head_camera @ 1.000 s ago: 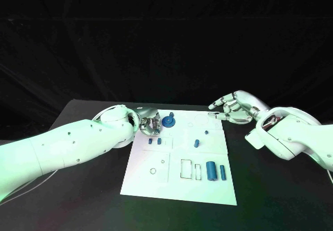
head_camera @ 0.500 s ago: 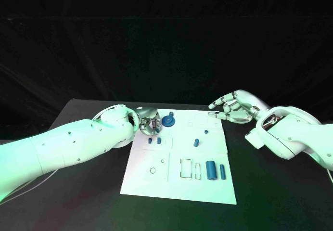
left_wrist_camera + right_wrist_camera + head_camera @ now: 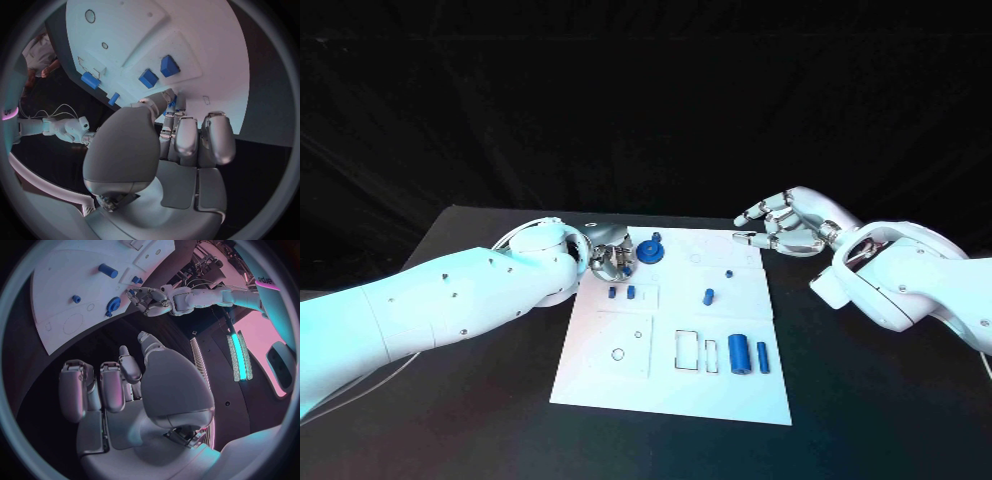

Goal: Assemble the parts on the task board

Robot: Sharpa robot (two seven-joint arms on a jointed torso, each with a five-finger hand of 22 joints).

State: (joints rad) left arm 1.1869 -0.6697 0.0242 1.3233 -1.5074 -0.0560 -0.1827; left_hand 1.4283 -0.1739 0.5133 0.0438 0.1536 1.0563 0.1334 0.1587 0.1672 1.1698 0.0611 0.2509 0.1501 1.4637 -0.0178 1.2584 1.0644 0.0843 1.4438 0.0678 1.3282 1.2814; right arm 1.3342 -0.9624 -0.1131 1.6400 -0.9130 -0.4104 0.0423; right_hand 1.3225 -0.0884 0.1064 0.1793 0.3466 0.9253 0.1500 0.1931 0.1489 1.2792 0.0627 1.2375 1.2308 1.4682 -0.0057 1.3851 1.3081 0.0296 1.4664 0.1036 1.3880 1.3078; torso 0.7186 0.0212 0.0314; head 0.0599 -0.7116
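You're early in the job: on the board (image 3: pixel 678 372) most parts (image 3: pixel 738 353) lie loose beside outlined slots not yet filled. Your left hand (image 3: pixel 609 252) sits at the far left corner, fingers pinching a blue knob (image 3: pixel 653 251) that stands on the board there. Your right hand (image 3: pixel 788 225) hovers off the far right corner, fingers loosely curled and apart, holding nothing.

2 smooth white arms, small dark screws; left hand (image 3: pixel 609 254), right hand (image 3: pixel 788 225) silver, jointed fingers (image 3: pixel 750 215).
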